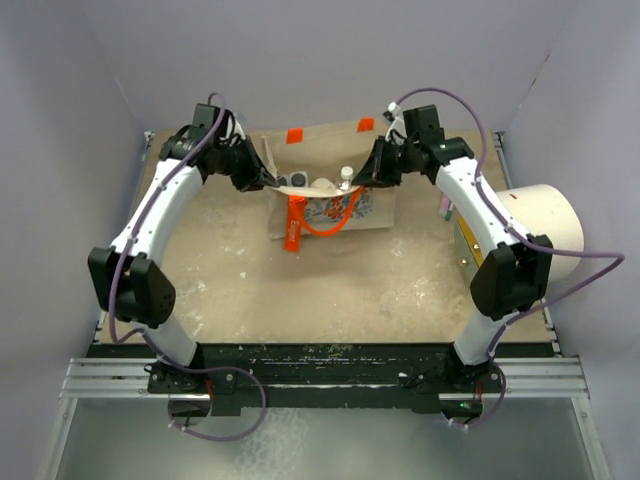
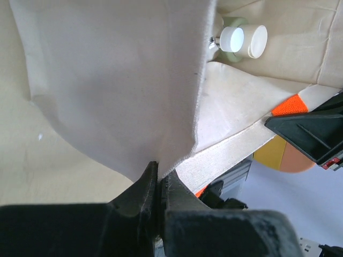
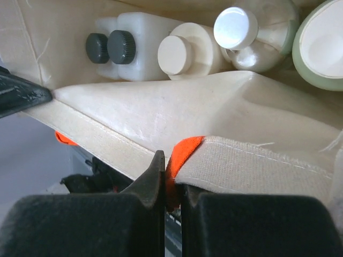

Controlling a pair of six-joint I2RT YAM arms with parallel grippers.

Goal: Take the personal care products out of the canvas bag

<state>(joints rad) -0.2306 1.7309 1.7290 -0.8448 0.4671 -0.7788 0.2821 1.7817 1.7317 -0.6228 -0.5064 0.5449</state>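
Note:
The canvas bag stands at the far middle of the table, mouth held open, orange handles hanging down its front. My left gripper is shut on the bag's left rim. My right gripper is shut on the right rim at an orange tag. Inside the bag stand the personal care products: two white bottles with dark grey caps, a beige bottle with cream cap, a clear bottle with white cap and a pale green one. Two caps show in the left wrist view.
A big cream cylinder lies at the table's right edge beside my right arm; its orange-yellow face shows in the left wrist view. A small pink item sits near it. Purple walls close in the back and sides.

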